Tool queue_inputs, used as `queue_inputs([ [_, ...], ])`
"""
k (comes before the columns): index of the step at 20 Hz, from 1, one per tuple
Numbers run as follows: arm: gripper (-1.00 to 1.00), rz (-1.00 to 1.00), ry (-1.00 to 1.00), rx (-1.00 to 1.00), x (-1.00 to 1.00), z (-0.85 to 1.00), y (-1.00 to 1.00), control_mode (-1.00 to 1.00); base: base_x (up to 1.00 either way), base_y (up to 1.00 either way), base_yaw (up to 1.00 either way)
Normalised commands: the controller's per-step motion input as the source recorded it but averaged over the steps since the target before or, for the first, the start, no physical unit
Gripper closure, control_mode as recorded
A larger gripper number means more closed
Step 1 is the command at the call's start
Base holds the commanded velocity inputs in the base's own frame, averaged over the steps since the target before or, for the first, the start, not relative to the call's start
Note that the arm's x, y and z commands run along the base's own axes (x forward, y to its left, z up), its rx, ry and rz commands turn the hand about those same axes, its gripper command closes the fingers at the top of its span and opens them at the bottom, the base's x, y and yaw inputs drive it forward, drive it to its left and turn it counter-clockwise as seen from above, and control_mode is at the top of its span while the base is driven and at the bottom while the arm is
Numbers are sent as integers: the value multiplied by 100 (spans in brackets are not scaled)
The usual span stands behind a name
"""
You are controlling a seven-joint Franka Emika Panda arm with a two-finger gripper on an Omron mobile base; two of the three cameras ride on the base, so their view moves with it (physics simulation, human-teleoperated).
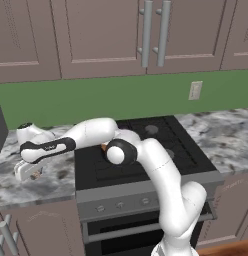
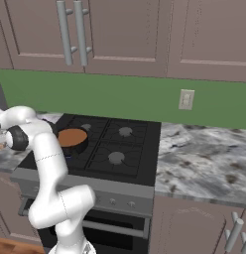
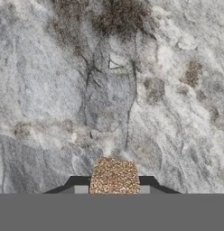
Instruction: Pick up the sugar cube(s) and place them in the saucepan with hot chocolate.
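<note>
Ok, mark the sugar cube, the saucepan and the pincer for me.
sugar cube [image 3: 114, 177], hand view, its speckled top face.
saucepan [image 2: 72, 137], right base view, the orange-brown liquid surface.
pincer [image 1: 35, 174], left base view, its tips over the counter.

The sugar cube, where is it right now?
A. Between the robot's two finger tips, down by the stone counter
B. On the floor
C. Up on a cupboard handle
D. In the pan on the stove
A: in the hand view the grainy tan sugar cube sits between the gripper tips over the marbled counter, while the saucepan is on the stove.
</note>
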Motion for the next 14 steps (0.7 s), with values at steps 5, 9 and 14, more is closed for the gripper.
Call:
queue_inputs([
  [5, 100, 0, -7, 0, -42, 4, -3, -100, 0, 0, 0],
  [9, 100, 0, -17, 0, -50, 18, -9, -100, 0, 0, 0],
  [14, 100, 0, -15, 0, -31, 55, -19, -100, 0, 0, 0],
])
